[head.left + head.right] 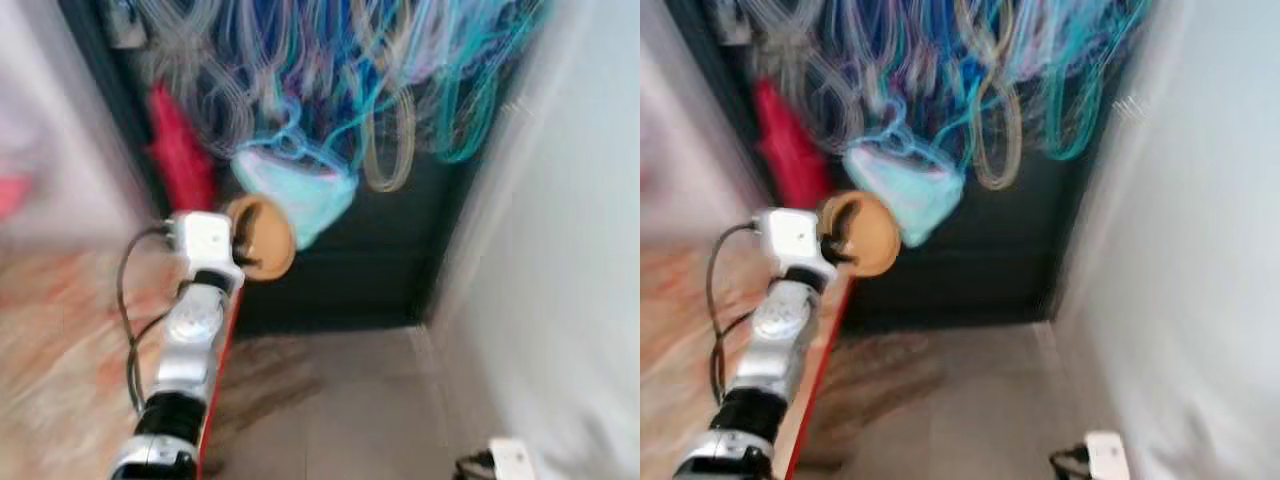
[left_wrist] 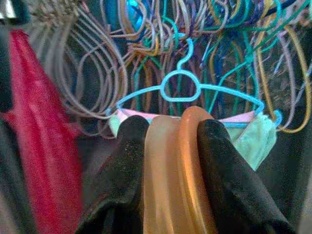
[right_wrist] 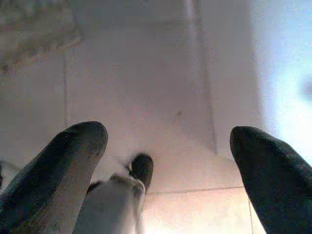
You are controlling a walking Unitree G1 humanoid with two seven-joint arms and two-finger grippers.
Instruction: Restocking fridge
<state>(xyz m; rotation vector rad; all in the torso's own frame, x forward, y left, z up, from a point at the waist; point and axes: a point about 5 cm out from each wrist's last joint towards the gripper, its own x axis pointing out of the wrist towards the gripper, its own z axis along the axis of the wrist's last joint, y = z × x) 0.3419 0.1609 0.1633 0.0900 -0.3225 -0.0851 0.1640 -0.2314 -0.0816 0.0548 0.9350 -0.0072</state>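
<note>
Our left pincer is clenched on a round tan lid, gripping it edge-on between both black fingers, and we hold it raised at the left of the scene in front of a dark recess. We see no fridge from here, so we judge the carrying step far from done: the thing in hand is the lid, and it has to stay put while we move. To do this well we keep the squeeze steady, since the lid sits on its thin rim and could pivot out if it brushes anything.

The hazard is just beyond it. A dense tangle of wire hangers hangs across the recess, with a light blue hanger carrying pale cloth just beside the lid, and a red garment to the left. Any of these hooks could snag the lid or a finger, so we should draw back before turning.

The head views are blurred. The tiled floor near us is open, but a pale wall closes the right side tightly. Our right pincer hangs low on the right, fingers spread and released over the floor.
</note>
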